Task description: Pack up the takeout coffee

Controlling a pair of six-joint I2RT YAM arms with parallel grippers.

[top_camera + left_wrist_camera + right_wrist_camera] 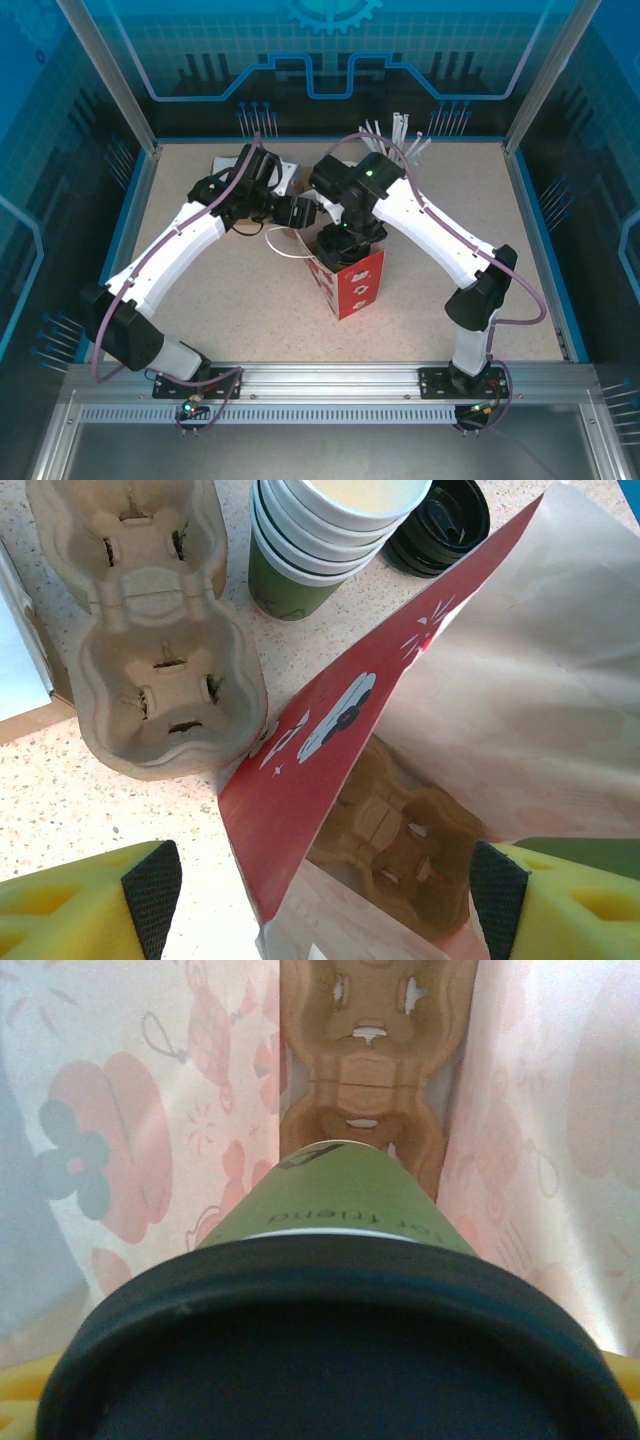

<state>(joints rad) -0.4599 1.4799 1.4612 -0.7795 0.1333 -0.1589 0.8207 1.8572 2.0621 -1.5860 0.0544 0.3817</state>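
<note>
Narrowly, bag walls flank the takeout coffee.

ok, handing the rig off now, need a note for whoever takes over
left hand: open, fingers either side of the bag rim.
right hand: shut on the lidded cup, down inside the bag, cup base over the carrier at the bottom.
Done: carrier in bag, cup lidded and in the bag.
Left: can't tell if the cup is seated; set it in a pocket, release, pull both arms out.
</note>
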